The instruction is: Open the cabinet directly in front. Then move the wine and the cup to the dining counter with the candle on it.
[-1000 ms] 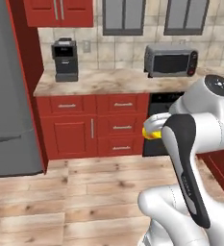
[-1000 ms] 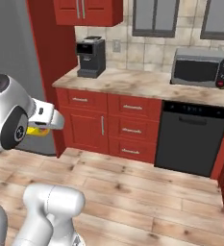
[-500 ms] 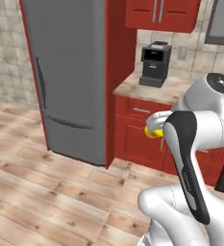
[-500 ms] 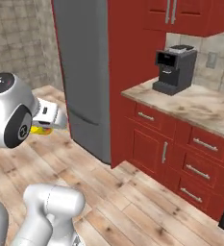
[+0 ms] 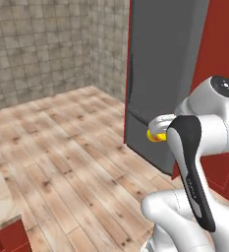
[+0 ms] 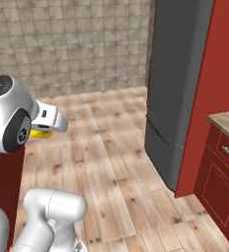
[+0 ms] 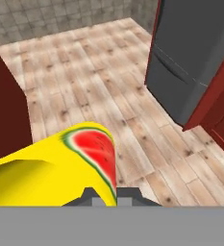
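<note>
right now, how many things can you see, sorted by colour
yellow: 1, the cup, held in the shut fingers
grey: 1, the fridge
red: 2, the tall panel beside the fridge and the low cabinet
total: 4

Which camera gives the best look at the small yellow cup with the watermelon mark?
The hand view: the small yellow cup looms large there, red and green mark facing the camera. Both base views catch just a yellow sliver behind the arm.
</note>
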